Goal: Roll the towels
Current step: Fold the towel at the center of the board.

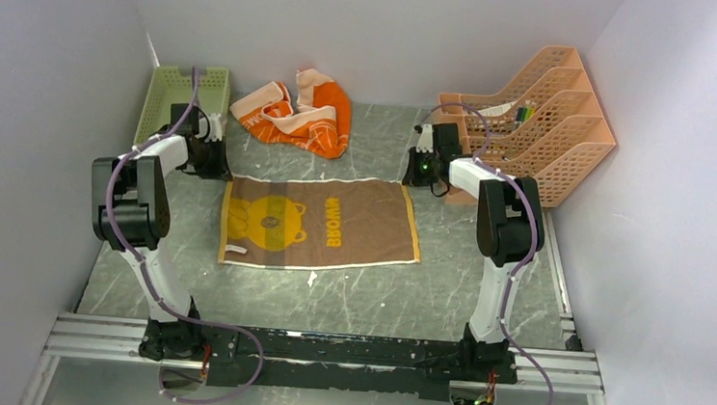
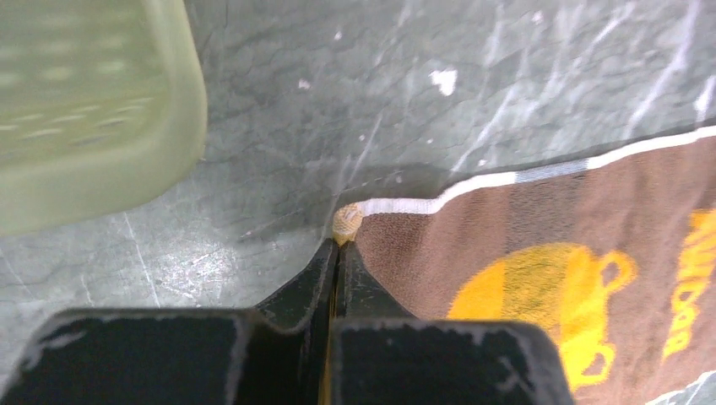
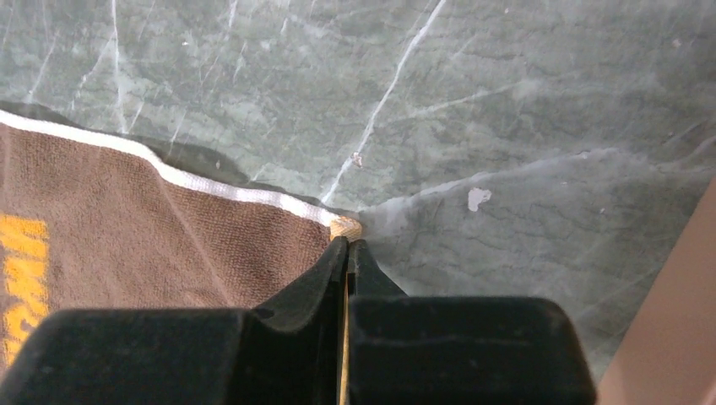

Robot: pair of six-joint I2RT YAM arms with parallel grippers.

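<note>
From above: the brown bear-print towel (image 1: pixel 319 224) lies flat mid-table, with the orange towel (image 1: pixel 299 111) crumpled behind it. Left wrist: the left gripper (image 2: pixel 338 253) is clamped on its far-left corner. Right wrist: the right gripper (image 3: pixel 348 253) pinches the far-right corner. Those are thin bites, so uneven pulling could slip a corner and skew the roll.

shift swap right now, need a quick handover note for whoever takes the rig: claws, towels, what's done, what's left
Left claw: shut on the far left corner of the brown towel.
Right claw: shut on its far right corner.
The brown towel lies spread flat mid-table, bear print up, with no roll started.
The orange towel sits crumpled at the back, between the green basket and the peach file rack, with neither claw on it.
Done: brown towel laid out and gripped at both far corners.
Left: roll it, then probably flatten and roll the orange one.
</note>
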